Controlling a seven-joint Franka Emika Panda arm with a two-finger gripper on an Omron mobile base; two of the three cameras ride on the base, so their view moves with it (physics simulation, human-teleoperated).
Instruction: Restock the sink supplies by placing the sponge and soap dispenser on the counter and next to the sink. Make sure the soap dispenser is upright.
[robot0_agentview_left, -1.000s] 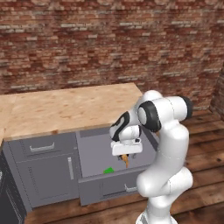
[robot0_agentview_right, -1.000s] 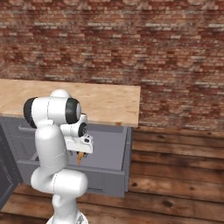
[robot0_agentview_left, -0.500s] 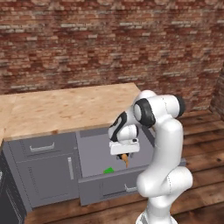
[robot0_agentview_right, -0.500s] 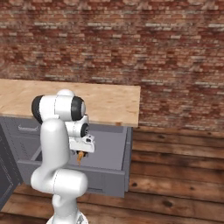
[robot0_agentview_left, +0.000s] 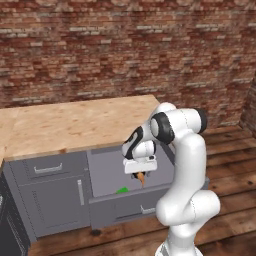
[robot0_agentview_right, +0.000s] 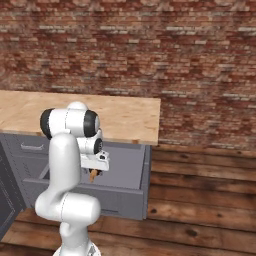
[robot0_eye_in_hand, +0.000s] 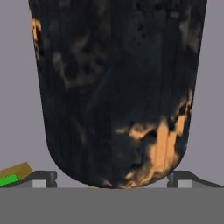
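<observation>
From my station I see the gripper (robot0_eye_in_hand: 112, 181) with its two dark fingertips (robot0_eye_in_hand: 41, 177) spread as wide as they go, one at each side of the soap dispenser (robot0_eye_in_hand: 118, 92). In the hand view the bottle's black rounded body, streaked with orange, sits squarely between the tips and very close to the camera; I cannot tell whether either pad touches it.

In the left base view the gripper (robot0_agentview_left: 140, 172) points down into the open drawer (robot0_agentview_left: 131, 206), and the soap dispenser's (robot0_agentview_left: 142, 178) orange-brown tapered end pokes out just below the hand. The right base view shows the same thing from the other side: the gripper (robot0_agentview_right: 95, 170) low over the drawer (robot0_agentview_right: 126, 172), with the orange-brown tip of the soap dispenser (robot0_agentview_right: 93, 175) under it.

The drawer is pulled out from the dark grey cabinets, and inside it lies the sponge (robot0_agentview_left: 121, 190), a small bright-green block on the drawer floor, just left of the bottle and near the front wall. A sliver of the sponge (robot0_eye_in_hand: 8, 180) also shows at the lower left corner of the hand view, beside a tan scrap I cannot identify.

Above the drawer runs the counter (robot0_agentview_left: 75, 125), a light tan wood-grain slab against a red brick wall (robot0_agentview_left: 125, 45). The counter (robot0_agentview_right: 125, 117) ends at its right edge over the drawer.
</observation>
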